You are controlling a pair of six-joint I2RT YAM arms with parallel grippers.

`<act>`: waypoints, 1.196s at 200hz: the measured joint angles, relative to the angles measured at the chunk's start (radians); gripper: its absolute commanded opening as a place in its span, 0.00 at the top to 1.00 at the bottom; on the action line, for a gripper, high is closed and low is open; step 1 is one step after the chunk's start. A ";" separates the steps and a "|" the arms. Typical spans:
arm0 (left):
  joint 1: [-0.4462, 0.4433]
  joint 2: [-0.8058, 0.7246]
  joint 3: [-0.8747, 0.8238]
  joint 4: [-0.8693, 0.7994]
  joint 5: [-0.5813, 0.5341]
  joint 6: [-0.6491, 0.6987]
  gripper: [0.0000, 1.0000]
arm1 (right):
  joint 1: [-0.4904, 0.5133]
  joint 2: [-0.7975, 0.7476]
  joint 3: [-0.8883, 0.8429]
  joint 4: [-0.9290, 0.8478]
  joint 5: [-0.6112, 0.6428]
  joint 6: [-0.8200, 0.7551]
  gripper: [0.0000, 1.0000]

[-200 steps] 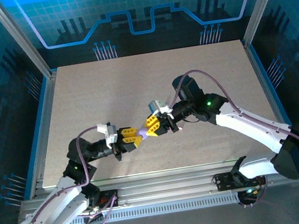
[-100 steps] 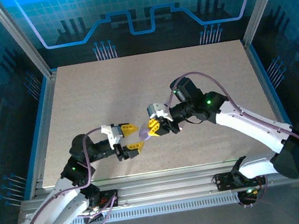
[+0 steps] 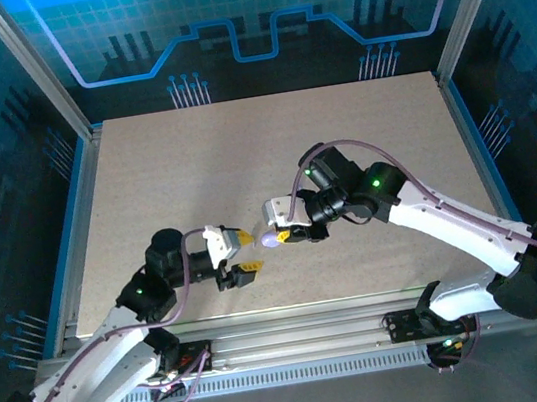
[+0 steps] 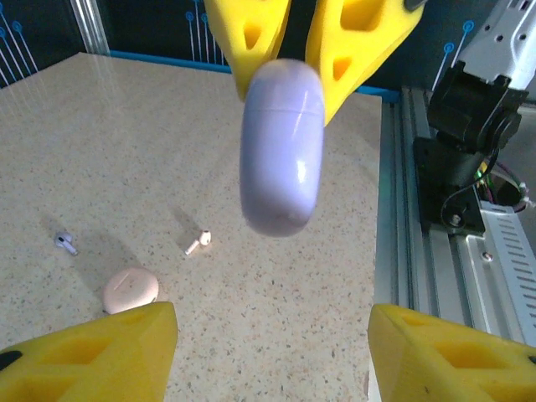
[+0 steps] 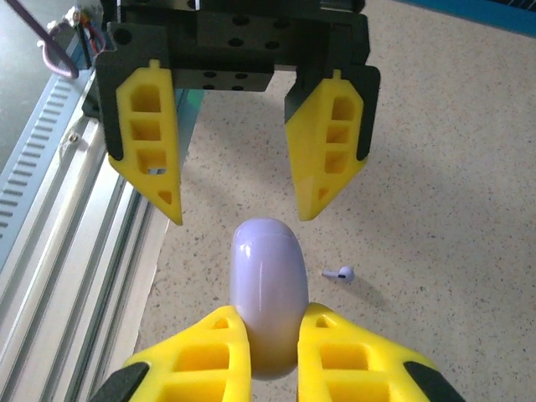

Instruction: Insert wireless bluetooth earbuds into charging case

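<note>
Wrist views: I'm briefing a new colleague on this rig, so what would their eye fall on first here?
First, the closed lilac case, pinched in the right gripper and held off the table, facing the left gripper, whose jaws stand open just short of it. Then the small things lying apart on the speckled table: a pink case, a pink earbud and a lilac earbud.

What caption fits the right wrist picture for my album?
Right gripper clamps smooth lilac oval case facing the open left gripper.
</note>
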 measured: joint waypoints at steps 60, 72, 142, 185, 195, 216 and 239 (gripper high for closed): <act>-0.006 0.019 0.002 -0.006 0.003 0.021 0.44 | 0.060 0.079 0.057 -0.048 0.016 -0.039 0.86; -0.008 0.019 0.002 -0.005 0.003 0.025 0.45 | 0.070 0.097 0.066 -0.051 0.016 -0.044 0.86; -0.012 0.017 0.002 0.002 0.011 0.024 0.58 | 0.084 0.147 0.090 -0.053 0.008 -0.049 0.86; -0.017 0.016 0.002 0.022 0.036 0.008 0.73 | 0.087 0.150 0.093 -0.050 0.008 -0.049 0.86; -0.017 0.016 0.002 0.022 0.039 0.008 0.77 | 0.087 0.150 0.093 -0.049 0.009 -0.049 0.86; -0.016 0.016 0.002 0.018 0.041 0.007 0.81 | 0.086 0.151 0.093 -0.050 0.013 -0.047 0.86; -0.016 0.015 0.002 0.019 0.040 0.006 0.82 | 0.086 0.151 0.093 -0.048 0.013 -0.039 0.67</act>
